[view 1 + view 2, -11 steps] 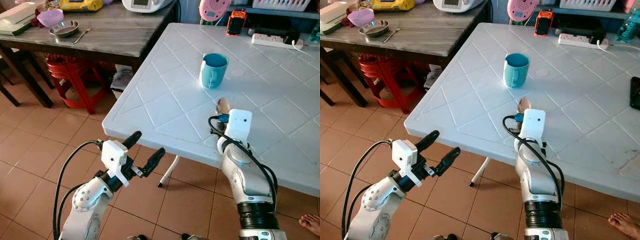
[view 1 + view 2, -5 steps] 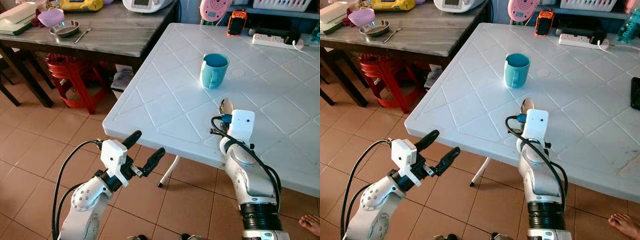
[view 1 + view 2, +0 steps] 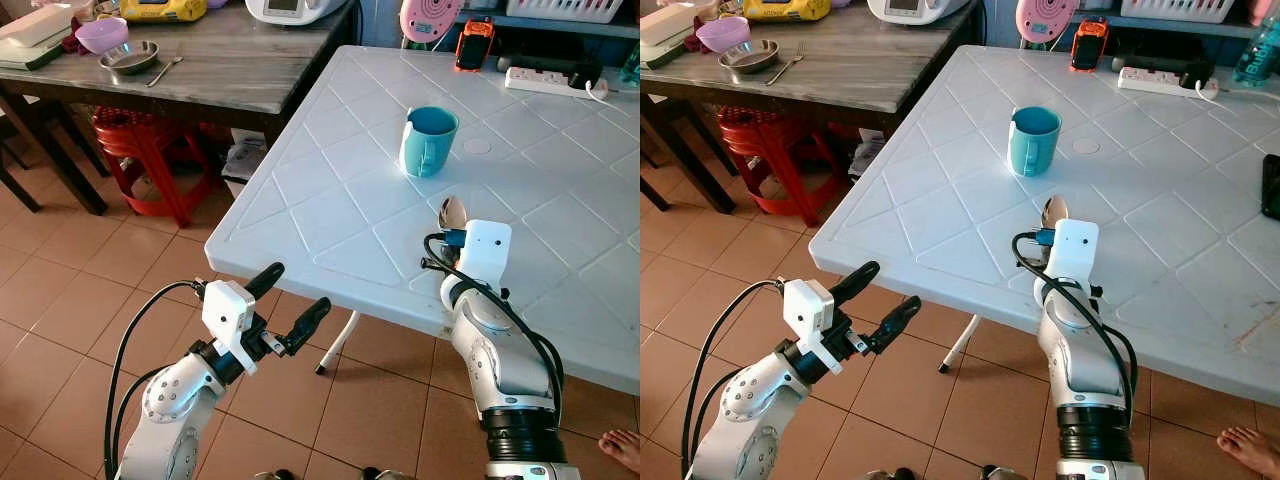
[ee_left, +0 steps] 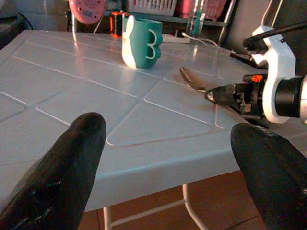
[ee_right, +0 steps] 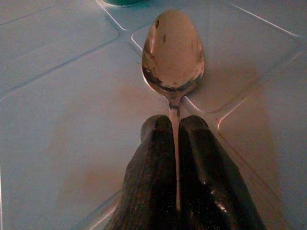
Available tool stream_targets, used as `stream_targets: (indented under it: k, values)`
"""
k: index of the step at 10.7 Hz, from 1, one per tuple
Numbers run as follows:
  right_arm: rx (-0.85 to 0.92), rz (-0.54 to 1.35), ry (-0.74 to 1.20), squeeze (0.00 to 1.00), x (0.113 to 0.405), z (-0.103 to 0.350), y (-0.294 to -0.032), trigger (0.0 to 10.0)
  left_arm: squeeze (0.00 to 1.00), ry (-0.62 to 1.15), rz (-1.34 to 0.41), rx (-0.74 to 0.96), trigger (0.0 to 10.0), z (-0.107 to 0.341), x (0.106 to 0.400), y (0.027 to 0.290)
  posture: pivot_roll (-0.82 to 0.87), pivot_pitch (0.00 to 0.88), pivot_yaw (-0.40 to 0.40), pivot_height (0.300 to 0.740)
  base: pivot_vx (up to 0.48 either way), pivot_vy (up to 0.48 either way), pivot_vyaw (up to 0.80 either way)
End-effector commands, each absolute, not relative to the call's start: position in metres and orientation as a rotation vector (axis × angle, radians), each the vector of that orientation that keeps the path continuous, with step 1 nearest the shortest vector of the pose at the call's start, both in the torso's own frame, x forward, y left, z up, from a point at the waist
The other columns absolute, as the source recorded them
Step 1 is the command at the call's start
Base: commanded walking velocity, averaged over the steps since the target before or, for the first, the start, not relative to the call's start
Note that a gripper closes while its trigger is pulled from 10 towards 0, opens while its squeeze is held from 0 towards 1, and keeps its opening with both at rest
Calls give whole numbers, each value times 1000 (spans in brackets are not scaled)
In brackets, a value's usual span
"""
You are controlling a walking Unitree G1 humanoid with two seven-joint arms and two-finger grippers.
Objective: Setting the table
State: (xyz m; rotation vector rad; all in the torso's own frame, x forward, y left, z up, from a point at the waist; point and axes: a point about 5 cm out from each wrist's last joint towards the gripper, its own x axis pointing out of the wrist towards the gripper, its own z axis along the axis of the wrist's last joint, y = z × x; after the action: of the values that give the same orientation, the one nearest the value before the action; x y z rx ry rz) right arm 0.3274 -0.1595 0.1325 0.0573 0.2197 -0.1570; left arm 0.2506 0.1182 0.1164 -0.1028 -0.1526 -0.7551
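Right gripper (image 5: 175, 143) pinching spoon (image 5: 173, 52) handle over white table (image 3: 330, 190); bowl points toward teal mug (image 3: 427, 140), straight ahead. Left gripper (image 3: 290, 300) spread, idle off table edge.

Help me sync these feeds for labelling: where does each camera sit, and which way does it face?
Left eye: on the head, looking down at the white table; both arms show.
Right eye: beside it, same scene; shares the teal mug.
Left wrist: behind the open left tool, facing mug and right tool.
Right wrist: along its shut fingers, gripping the spoon.
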Motion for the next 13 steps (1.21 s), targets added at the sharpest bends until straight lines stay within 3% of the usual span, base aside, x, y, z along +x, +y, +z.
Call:
stream_targets:
  k: [1, 7, 8, 9, 10, 13]
  values:
    - [67, -163, 329, 0, 320, 109, -160, 0, 0, -141, -750, -95, 10000, 114, 250, 121, -96, 166, 65, 740, 0, 0, 0]
    - [67, -163, 329, 0, 320, 109, -160, 0, 0, -141, -750, -95, 10000, 114, 250, 121, -96, 166, 65, 740, 0, 0, 0]
    - [75, -139, 153, 0, 321, 134, -156, 0, 0, -159, -590, -72, 10000, 117, 265, 131, -91, 162, 81, 740, 0, 0, 0]
    - [69, -106, -66, 0, 316, 165, -151, 745, 0, -180, -359, -49, 10000, 123, 284, 144, -92, 166, 82, 740, 0, 0, 0]
    - [64, -99, -58, 0, 316, 163, -150, 9804, 0, -181, -358, -47, 10000, 122, 283, 143, -91, 167, 83, 740, 0, 0, 0]
    - [61, -95, -68, 0, 314, 161, -149, 10000, 0, -186, -324, -52, 10000, 124, 287, 143, -89, 166, 87, 740, 0, 0, 0]
